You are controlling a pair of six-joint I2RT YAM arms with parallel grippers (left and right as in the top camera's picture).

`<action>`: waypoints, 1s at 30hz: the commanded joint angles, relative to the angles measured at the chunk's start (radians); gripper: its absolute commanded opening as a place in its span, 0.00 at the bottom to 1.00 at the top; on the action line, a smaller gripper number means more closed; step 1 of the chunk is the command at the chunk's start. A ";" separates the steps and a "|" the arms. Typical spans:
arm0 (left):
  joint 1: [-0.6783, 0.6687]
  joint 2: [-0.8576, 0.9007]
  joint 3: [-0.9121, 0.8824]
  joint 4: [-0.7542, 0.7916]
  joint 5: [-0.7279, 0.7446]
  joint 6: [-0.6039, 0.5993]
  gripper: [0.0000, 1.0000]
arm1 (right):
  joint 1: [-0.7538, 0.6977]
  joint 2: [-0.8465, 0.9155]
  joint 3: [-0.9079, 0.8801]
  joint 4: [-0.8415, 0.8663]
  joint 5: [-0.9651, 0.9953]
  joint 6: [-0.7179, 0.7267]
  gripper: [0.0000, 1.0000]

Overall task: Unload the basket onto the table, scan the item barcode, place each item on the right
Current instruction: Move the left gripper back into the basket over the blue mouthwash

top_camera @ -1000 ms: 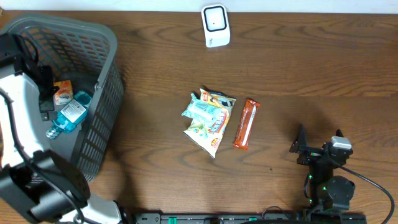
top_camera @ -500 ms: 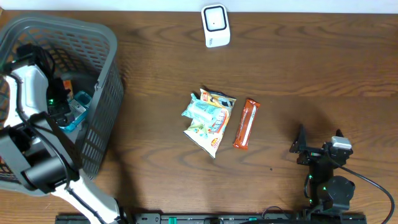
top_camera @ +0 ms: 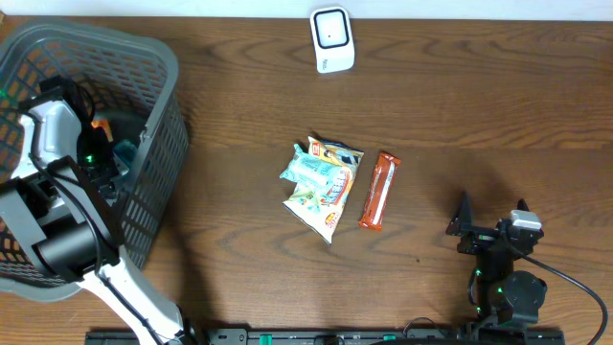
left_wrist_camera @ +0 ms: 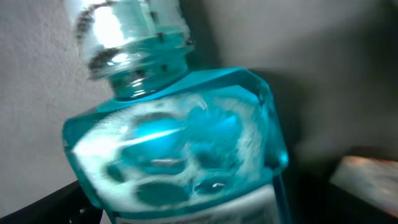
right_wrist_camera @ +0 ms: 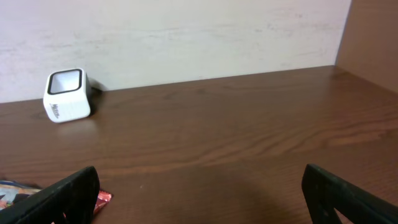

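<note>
A teal mouthwash bottle (left_wrist_camera: 180, 143) with a clear cap fills the left wrist view and lies in the grey basket (top_camera: 165, 115). My left gripper (left_wrist_camera: 199, 214) is open, low over the bottle, with the bottle between its dark fingers (left_wrist_camera: 43, 205). From overhead, my left arm hides most of the bottle (top_camera: 125, 150). The white scanner (top_camera: 332, 40) stands at the table's far edge. My right gripper (top_camera: 491, 217) rests open and empty at the front right, facing the scanner (right_wrist_camera: 65, 94).
A colourful snack bag (top_camera: 321, 182) and a red bar (top_camera: 378, 191) lie at the table's middle. An orange item (top_camera: 100, 123) sits in the basket beside my left arm. The basket walls close in around the left arm.
My left arm has reached further into the basket and come down over the bottle, hiding most of it from overhead. The right arm has not moved.
</note>
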 commanded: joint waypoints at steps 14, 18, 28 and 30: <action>-0.002 0.111 -0.019 0.064 -0.004 0.061 0.97 | -0.009 -0.003 -0.005 0.000 -0.005 -0.016 0.99; -0.001 0.145 -0.019 0.090 -0.004 0.123 0.97 | -0.009 -0.003 -0.005 0.000 -0.005 -0.016 0.99; -0.001 0.157 -0.019 0.084 -0.004 0.319 0.34 | -0.009 -0.003 -0.005 0.000 -0.005 -0.016 0.99; -0.001 0.155 -0.019 0.072 -0.003 0.321 0.34 | -0.009 -0.003 -0.005 0.000 -0.005 -0.016 0.99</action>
